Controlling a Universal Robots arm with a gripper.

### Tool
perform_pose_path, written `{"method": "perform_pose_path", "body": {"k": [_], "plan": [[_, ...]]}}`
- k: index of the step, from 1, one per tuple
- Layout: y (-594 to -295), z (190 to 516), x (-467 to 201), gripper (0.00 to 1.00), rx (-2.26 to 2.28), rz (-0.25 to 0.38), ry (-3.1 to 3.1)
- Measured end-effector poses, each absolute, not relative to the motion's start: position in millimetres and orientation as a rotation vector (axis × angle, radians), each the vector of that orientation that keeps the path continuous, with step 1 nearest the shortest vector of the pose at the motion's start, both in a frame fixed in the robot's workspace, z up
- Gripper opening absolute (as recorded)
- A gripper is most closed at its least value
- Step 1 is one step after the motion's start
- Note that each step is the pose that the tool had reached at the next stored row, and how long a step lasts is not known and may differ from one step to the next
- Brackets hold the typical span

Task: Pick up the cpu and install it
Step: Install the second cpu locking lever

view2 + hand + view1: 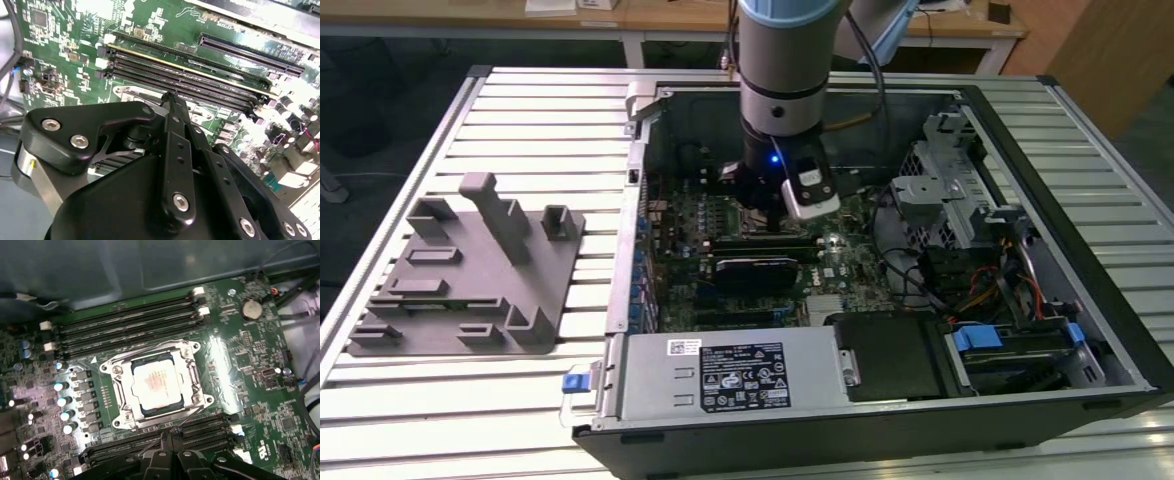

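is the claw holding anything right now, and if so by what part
Nothing is held. The cpu sits in the socket frame on the motherboard, and the claw is beside the socket with its fingertips together, not touching the chip.

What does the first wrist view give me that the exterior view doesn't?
First wrist view: the cpu lying in its socket frame, memory slots on either side, the gripper just off the frame. Exterior view: the open computer case, the arm reaching into it, the grey fixture block on the table. Both: the green motherboard.
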State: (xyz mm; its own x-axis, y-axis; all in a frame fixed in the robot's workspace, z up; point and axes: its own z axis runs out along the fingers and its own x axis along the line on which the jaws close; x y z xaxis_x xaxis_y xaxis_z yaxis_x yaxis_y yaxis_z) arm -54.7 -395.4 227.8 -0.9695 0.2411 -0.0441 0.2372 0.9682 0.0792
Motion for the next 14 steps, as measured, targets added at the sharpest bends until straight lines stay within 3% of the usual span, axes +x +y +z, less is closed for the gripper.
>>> {"method": "perform_pose_path", "body": {"k": [14], "plan": [[-400,220,-67,0.11,0.233,0.152,3.081]]}}
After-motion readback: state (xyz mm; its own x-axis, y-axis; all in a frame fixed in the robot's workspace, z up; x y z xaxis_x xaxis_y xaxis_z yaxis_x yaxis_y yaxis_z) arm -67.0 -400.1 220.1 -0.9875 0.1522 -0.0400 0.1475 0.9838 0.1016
